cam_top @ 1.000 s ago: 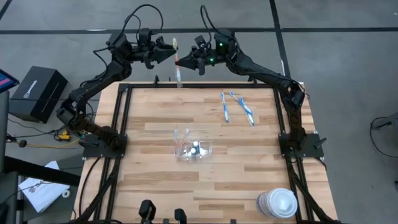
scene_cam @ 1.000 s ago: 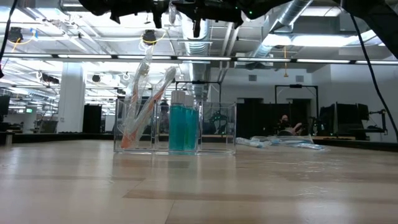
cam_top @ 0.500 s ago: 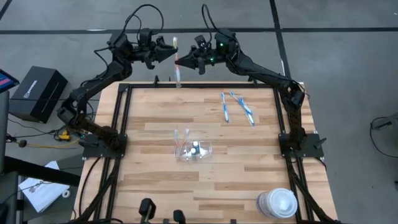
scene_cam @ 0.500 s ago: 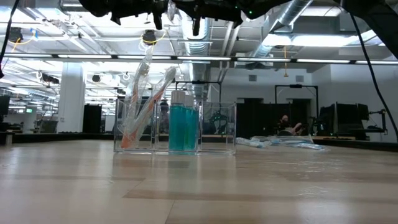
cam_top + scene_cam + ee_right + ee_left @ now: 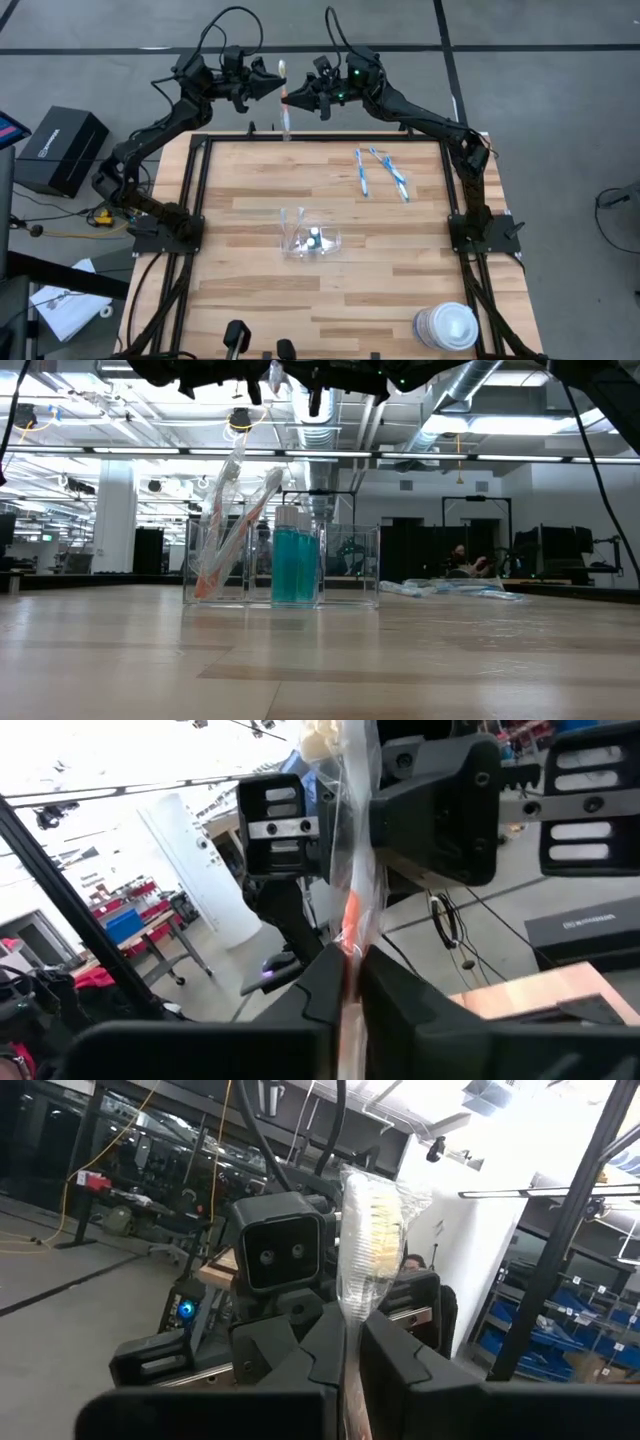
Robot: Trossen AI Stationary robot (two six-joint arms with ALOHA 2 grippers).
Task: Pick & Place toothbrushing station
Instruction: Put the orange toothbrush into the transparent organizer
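Note:
A wrapped toothbrush point(image 5: 285, 112) with an orange handle stands upright in the air over the table's far edge, between my two grippers. My left gripper point(image 5: 276, 87) is shut on it just below the bristle head point(image 5: 368, 1245). My right gripper point(image 5: 290, 100) is starting to open on it a little lower. On the table's middle stands the clear compartmented cup point(image 5: 312, 241), holding toothbrushes point(image 5: 232, 525) and blue-green tubes point(image 5: 295, 565). Loose blue and white toothbrushes point(image 5: 380, 172) lie flat at the far right. My left gripper pinches the wrapped toothbrush between its two fingers at the handle just under the head point(image 5: 352, 1342). It comes in about level from the table's left, across the brush. The head stands up above the fingers, clear of the table. My right gripper has the orange stretch of the handle point(image 5: 350, 942) and its clear wrapper between its two fingers. It comes in level from the table's right, across the brush. The brush stands upright, its lower end point(image 5: 288, 133) hanging free.
A white round lidded container point(image 5: 447, 326) sits at the near right corner. Black frame rails point(image 5: 196, 180) run along the table's left and right sides. Bare wood lies around the cup. A black box point(image 5: 62, 150) stands off the table's left.
My left gripper has shut on the toothbrush's upper part. Both arms and the toothbrush have kept their place.

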